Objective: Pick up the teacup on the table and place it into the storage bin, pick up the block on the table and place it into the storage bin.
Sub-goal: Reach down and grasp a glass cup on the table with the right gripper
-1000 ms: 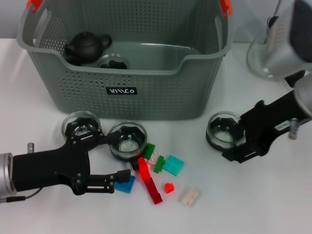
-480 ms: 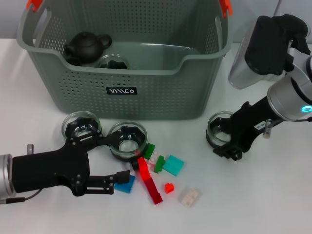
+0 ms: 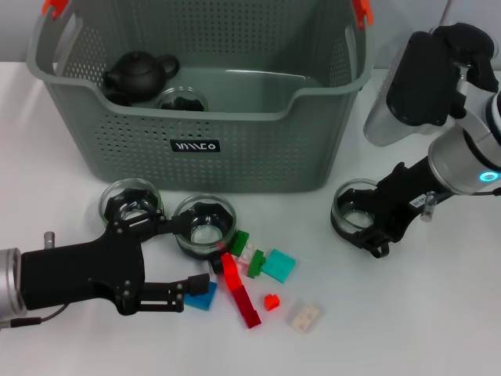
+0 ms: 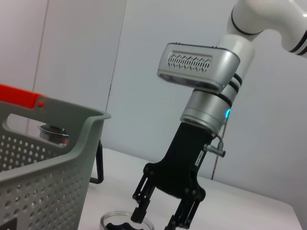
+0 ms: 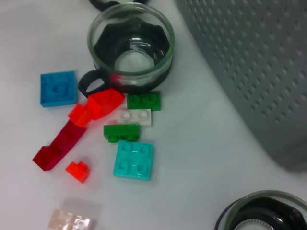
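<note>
My right gripper [image 3: 374, 235], jaws spread, straddles the near rim of the teacup [image 3: 354, 207], seemingly not yet clamped.

bin [image 3: 235, 149] top open | blocks [image 3: 258, 270] crowd cup [image 3: 205, 227]

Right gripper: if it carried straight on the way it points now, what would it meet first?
Most likely the teacup on the table right of the storage bin. The right gripper points down and toward the robot's left, its open fingers at the cup's rim. Depth is unclear, so contact cannot be confirmed.
</note>
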Tool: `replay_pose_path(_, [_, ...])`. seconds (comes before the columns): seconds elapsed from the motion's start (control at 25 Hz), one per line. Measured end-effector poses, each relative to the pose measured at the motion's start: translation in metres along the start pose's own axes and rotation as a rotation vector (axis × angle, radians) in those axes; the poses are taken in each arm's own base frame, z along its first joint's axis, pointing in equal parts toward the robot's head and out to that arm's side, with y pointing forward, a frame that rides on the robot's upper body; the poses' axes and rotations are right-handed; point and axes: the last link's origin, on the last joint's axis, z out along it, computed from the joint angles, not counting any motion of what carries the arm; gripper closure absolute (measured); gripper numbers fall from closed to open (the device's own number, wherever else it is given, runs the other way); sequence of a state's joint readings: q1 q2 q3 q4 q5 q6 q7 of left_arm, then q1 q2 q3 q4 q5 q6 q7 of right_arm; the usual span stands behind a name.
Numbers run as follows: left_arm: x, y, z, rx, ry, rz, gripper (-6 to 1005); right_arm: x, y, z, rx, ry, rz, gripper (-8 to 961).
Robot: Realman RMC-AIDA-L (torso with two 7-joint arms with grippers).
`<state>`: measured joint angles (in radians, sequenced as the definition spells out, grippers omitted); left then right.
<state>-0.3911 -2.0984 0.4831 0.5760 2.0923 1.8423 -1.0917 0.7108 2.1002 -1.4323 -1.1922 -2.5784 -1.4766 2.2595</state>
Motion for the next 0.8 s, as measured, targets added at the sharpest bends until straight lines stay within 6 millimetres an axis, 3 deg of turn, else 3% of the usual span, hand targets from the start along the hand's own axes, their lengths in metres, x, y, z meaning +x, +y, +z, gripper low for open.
replay_pose_path(0.8, [-0.003, 0.002, 0.000, 0.003, 0.000, -0.005, 52, -0.005, 0.006, 0.037, 0.014, 0.038, -0.039, 296])
